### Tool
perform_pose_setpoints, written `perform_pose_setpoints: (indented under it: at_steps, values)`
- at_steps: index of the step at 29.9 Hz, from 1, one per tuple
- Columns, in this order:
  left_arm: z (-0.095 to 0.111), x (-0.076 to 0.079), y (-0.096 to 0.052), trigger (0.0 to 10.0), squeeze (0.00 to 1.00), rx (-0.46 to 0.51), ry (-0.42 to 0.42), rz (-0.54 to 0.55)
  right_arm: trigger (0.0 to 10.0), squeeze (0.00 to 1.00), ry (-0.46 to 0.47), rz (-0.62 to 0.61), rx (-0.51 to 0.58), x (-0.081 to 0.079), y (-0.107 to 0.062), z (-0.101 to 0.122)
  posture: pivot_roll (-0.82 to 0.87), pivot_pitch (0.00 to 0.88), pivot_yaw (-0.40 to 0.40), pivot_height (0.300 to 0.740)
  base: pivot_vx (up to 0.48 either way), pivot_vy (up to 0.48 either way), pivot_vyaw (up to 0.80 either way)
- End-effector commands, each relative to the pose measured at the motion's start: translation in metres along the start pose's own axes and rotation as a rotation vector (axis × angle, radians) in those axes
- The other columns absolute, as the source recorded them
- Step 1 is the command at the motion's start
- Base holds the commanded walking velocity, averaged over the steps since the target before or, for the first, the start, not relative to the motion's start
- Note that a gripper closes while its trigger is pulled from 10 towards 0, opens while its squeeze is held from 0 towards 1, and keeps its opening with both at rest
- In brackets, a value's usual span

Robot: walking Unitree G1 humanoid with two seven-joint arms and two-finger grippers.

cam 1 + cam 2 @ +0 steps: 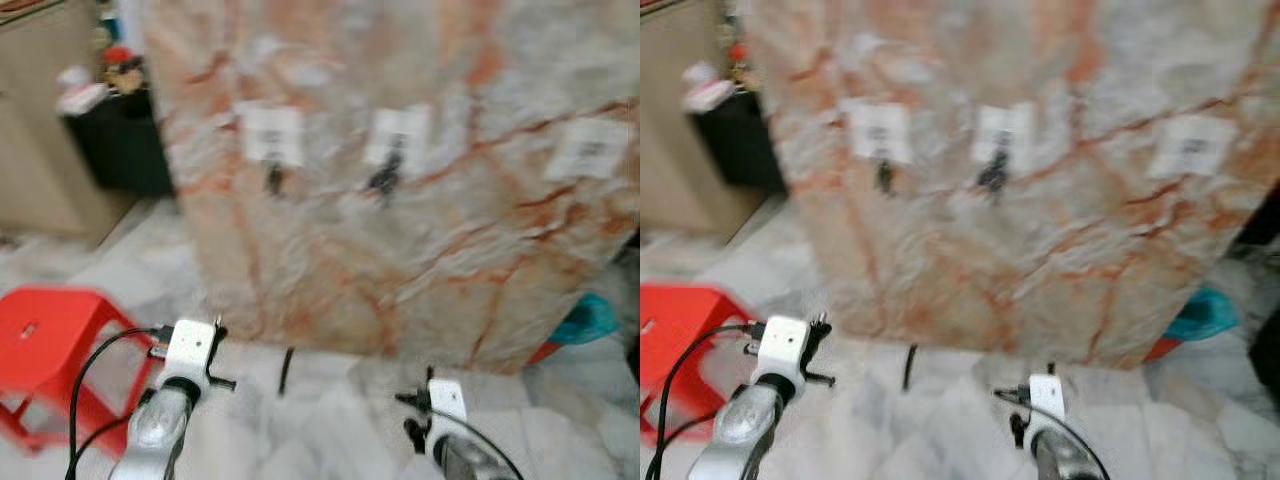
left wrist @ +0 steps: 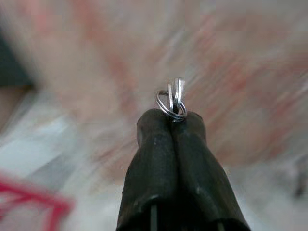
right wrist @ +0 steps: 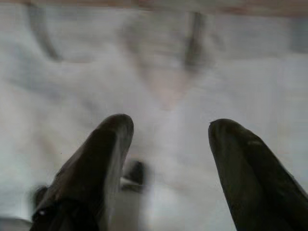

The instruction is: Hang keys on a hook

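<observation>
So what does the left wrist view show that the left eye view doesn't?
Left wrist view alone: the left end effector up close, its fingers pinched together on a metal key ring.

Left eye view alone: both arms low in the picture, three white hook plates on the marble wall, dark items hanging from two of them, a red stool and a blue-green object.

Both: the blurred pink-veined marble wall ahead, and the stool's red.

Stool (image 1: 50, 345) left of hooked wall (image 1: 400, 250)
</observation>
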State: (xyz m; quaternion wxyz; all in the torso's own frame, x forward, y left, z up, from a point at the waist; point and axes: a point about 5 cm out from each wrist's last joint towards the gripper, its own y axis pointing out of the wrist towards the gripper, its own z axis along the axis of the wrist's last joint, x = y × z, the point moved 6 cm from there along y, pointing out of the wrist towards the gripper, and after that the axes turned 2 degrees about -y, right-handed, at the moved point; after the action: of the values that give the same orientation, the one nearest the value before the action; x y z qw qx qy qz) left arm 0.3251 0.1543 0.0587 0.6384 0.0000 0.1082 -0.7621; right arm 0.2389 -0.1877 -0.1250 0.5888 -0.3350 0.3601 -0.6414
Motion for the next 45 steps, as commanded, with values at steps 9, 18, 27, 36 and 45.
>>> perform_pose_setpoints:
  at_steps: [9, 18, 27, 36, 45]
  values:
    - [-0.003, -0.008, -0.009, 10.0, 0.00, 0.000, 0.048, -0.001, 10.0, 0.00, -0.019, 0.031, 0.036, -0.014, 0.001, 0.017, 0.03, 0.000, -0.067, 0.740, 0.038, 0.000, 0.00]
    - [-0.002, -0.003, -0.010, 10.0, 0.00, 0.012, 0.053, -0.011, 10.0, 0.00, -0.022, 0.036, 0.032, -0.014, 0.001, 0.015, 0.02, 0.000, -0.061, 0.740, 0.000, -0.392, 0.00]
    - [0.002, -0.003, -0.007, 10.0, 0.00, 0.022, 0.069, -0.021, 10.0, 0.00, -0.010, 0.032, 0.035, -0.015, 0.001, 0.015, 0.02, 0.000, -0.057, 0.740, 0.000, -0.458, 0.00]
    - [0.003, -0.002, -0.007, 10.0, 0.00, 0.025, 0.070, -0.019, 10.0, 0.00, -0.010, 0.036, 0.038, -0.016, 0.001, 0.016, 0.03, 0.000, -0.063, 0.740, 0.000, -0.469, 0.00]
    - [0.002, 0.001, -0.008, 10.0, 0.00, 0.027, 0.068, -0.017, 10.0, 0.00, -0.013, 0.035, 0.035, -0.013, 0.001, 0.016, 0.03, 0.000, -0.077, 0.740, 0.000, -0.469, 0.00]
